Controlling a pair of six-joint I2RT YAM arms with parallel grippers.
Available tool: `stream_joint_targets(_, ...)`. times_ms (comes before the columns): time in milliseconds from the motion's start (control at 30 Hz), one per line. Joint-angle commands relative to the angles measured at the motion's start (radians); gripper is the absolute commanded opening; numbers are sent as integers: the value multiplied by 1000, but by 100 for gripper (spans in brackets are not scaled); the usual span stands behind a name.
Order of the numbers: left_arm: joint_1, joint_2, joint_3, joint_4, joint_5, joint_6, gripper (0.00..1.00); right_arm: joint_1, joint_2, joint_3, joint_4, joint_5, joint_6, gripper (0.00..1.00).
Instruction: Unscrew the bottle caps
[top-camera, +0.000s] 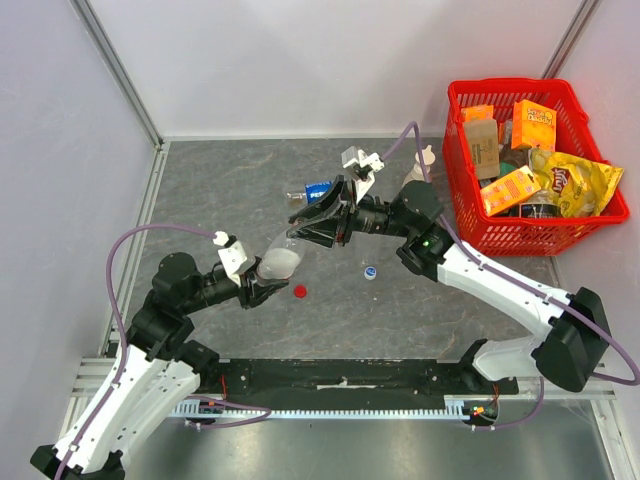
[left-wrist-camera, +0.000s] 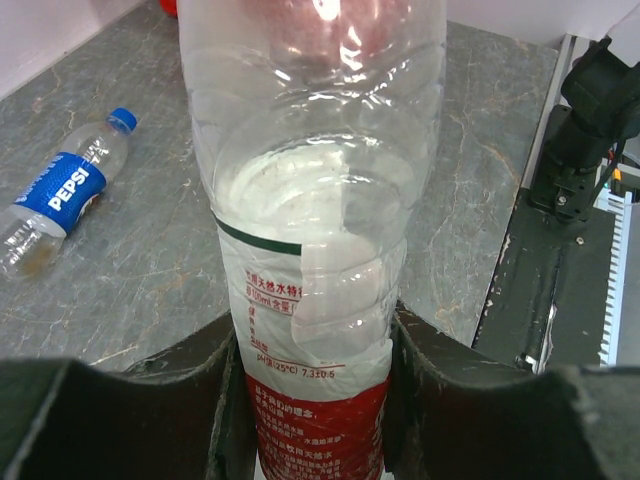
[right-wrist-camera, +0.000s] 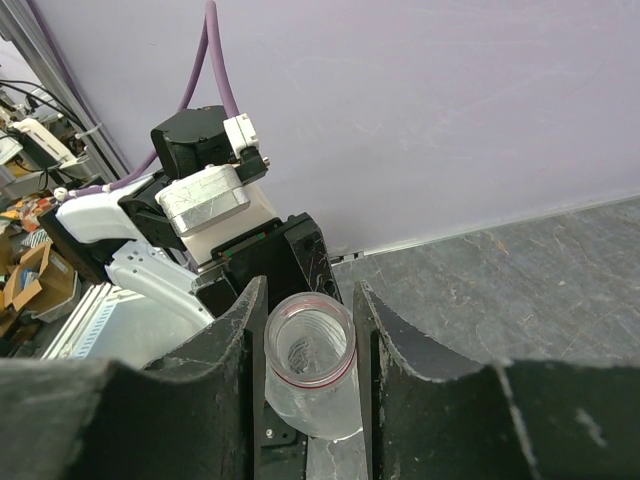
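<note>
Left gripper (left-wrist-camera: 315, 395), right gripper (right-wrist-camera: 308, 345) clasping bottle (top-camera: 283, 258)

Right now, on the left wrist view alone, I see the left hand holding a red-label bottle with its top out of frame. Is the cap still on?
Observer: No, the bottle is open at the mouth, with no cap on it.
Operator: Where is the cap?
Observer: A red cap lies on the table, close to the left hand.
Operator: And the right hand?
Observer: The right hand is shut on the bottle's neck.

Pepsi bottle (top-camera: 318, 188) behind held bottle (top-camera: 280, 261); basket (top-camera: 505, 86) far right.
</note>
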Motion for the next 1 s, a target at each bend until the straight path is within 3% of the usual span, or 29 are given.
stream_joint_targets(0, 3, -4, 37, 31, 15, 30, 33, 3, 10, 2, 36, -22, 14, 3)
stream_joint_targets(300, 3, 5, 42, 25, 12, 28, 39, 3, 0, 0, -13, -6, -27, 0)
stream_joint_targets(400, 3, 7, 45, 22, 9, 25, 59, 3, -10, -1, -54, 9, -59, 0)
stream_joint_targets(500, 3, 2, 42, 22, 0, 22, 89, 3, -22, 15, -141, 32, -125, 0)
stream_joint_targets(700, 3, -23, 34, 27, -23, 28, 92, 3, -65, 45, -349, 153, -303, 0)
stream_joint_targets(967, 3, -32, 30, 31, -34, 31, 94, 3, -59, 71, -481, 279, -424, 0)
